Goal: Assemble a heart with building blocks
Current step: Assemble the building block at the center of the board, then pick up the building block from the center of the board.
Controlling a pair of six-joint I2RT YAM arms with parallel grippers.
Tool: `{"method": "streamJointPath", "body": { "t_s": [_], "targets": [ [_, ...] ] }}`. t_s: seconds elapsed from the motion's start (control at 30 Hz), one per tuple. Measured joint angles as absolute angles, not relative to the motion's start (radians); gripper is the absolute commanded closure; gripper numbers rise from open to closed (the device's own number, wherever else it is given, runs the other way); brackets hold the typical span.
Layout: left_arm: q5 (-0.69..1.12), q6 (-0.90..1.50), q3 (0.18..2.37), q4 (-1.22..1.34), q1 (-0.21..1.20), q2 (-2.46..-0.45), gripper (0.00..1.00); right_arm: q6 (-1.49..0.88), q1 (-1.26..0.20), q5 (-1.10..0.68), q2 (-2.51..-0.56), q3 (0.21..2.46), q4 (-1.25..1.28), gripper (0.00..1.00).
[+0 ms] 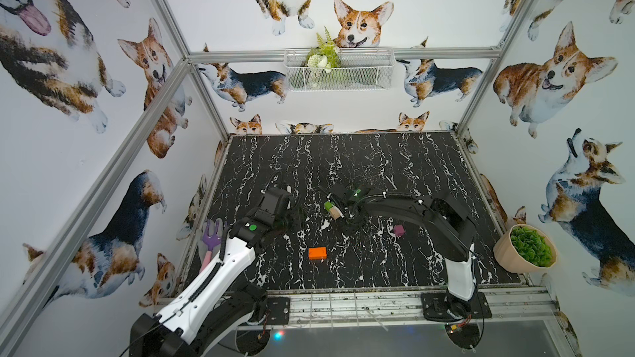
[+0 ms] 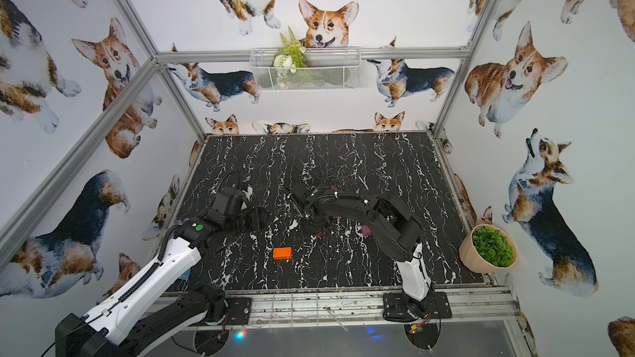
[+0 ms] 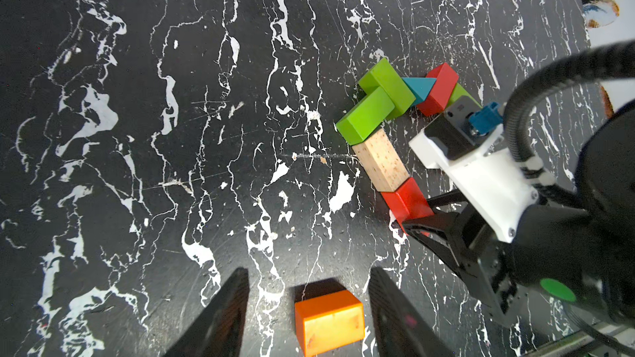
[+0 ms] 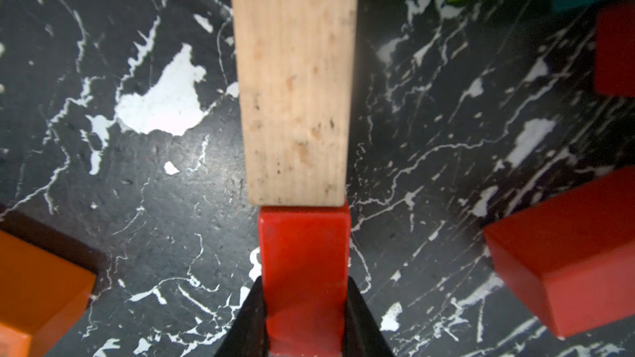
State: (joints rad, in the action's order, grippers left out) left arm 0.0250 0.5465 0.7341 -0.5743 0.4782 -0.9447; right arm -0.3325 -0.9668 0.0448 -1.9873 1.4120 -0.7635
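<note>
- I read the right end effector (image 4: 304, 290) as pinching the red block (image 4: 304, 245). Both fingers (image 4: 247, 331) press against its long sides, and the block lies flat on the counter (image 4: 137, 183).
- Directly ahead of that end effector's fingertips, the wooden block (image 4: 295, 80) butts end to end against the red block, and the two touch.
- Beyond the wooden block, farther from the right end effector (image 3: 417, 212), lie the green blocks (image 3: 366, 116). There are two, one overlapping the other's end, and the nearer one touches the wooden block (image 3: 381, 161).
- The teal triangle (image 3: 419, 89) sits wedged between the farther green block and a second red block (image 3: 439, 89).
- The heart (image 3: 395, 97) is so far an open chain: red block, wooden block, green blocks, teal triangle, second red block. I cannot see the rest behind the right wrist.
- A third red block (image 4: 567, 259) lies flat to one side of the right end effector, well apart from the pinched block.
- The left end effector (image 3: 309, 271) is spread and holds nothing.
- In the left wrist view the orange block (image 3: 328, 321) appears in the gap between the fingers (image 3: 223, 314), with clear counter on both sides.
- In both top views the orange block (image 1: 316, 253) (image 2: 282, 253) lies alone. It is nearer the arm bases than either end effector and apart from both.
- The purple cube (image 1: 399, 230) (image 2: 366, 231) rests to the right of the right end effector, just beside the right forearm and apart from the chain.
</note>
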Motion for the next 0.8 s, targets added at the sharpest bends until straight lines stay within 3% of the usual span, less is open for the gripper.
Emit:
{"method": "streamJointPath", "body": {
  "t_s": [0.4,0.8],
  "targets": [
    [0.025,0.546,0.735,-0.576,0.475,-0.942,0.41,-0.328,-0.965,0.054,-1.911,1.388,-0.769,0.28],
    [-0.004,0.563,0.752,-0.608,0.453,-0.914,0.36,-0.316,-1.031,0.021,-1.794,1.423,-0.811,0.21]
  ]
}}
